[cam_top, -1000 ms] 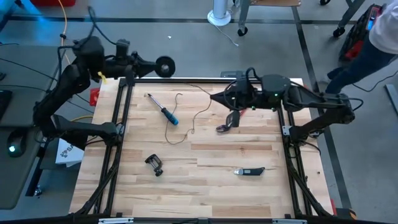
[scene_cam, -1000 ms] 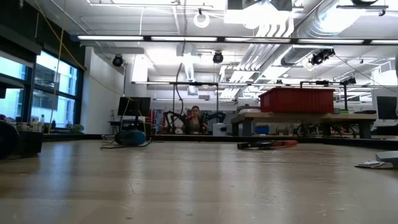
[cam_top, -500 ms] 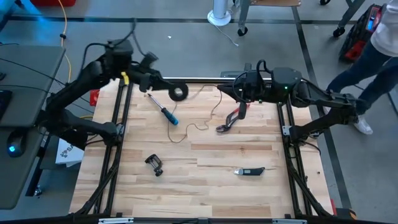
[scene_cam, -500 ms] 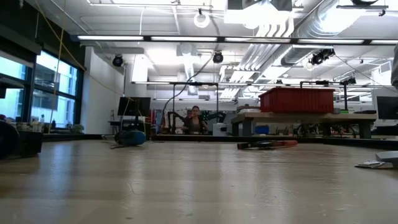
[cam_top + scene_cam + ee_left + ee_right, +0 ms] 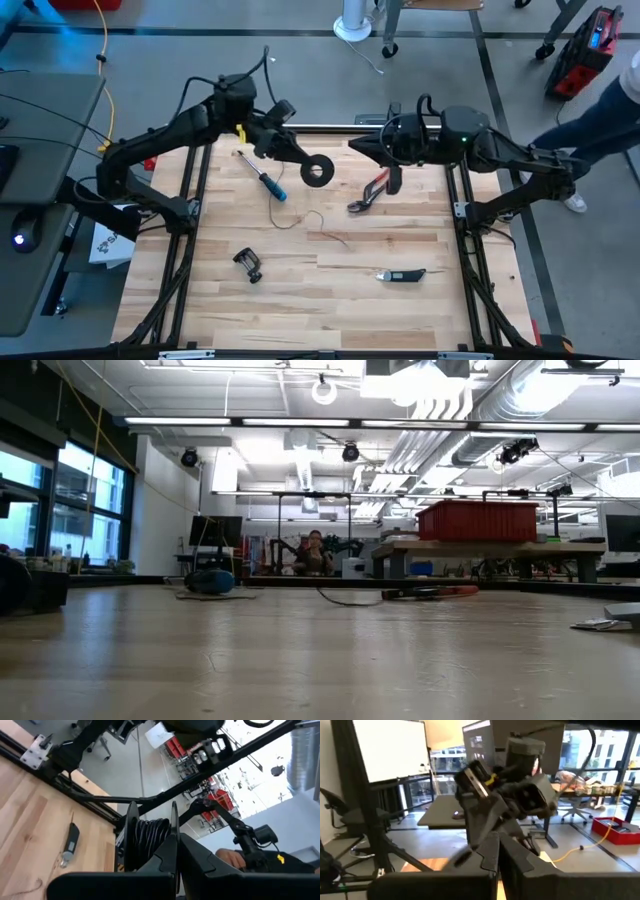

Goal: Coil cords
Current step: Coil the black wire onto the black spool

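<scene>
The small round black reel (image 5: 317,170) hangs above the table's far middle, with dark cord wound on it (image 5: 150,837). My left gripper (image 5: 303,160) is shut on it. A loose run of the hair-thin cord (image 5: 335,239) lies slack on the wood below, and it also shows in the low view (image 5: 345,601). My right gripper (image 5: 354,144) is shut and points toward the reel from the table's right, a short way off. Whether the cord's end is between its fingers is too fine to see. My left gripper pinches one flange of the reel near its rim (image 5: 173,827) between its two fingers (image 5: 165,860). The fingers come roughly level from the table's far left. The reel is lifted clear of the table, held flat with its axis across the fingers. Whether my right gripper touches the cord, I cannot tell.
A blue-handled screwdriver (image 5: 265,181) lies at the far left and red pliers (image 5: 368,195) under my right gripper. A black clamp (image 5: 248,263) and a dark hand tool (image 5: 401,275) lie nearer the front. A person (image 5: 612,95) stands beyond the right arm.
My left gripper has carried the reel from beyond the table's far left corner toward the table's middle and somewhat down, rolling as it went. The loose cord, stretched higher and farther back before, has gone slack and gathered on the wood near the middle.
</scene>
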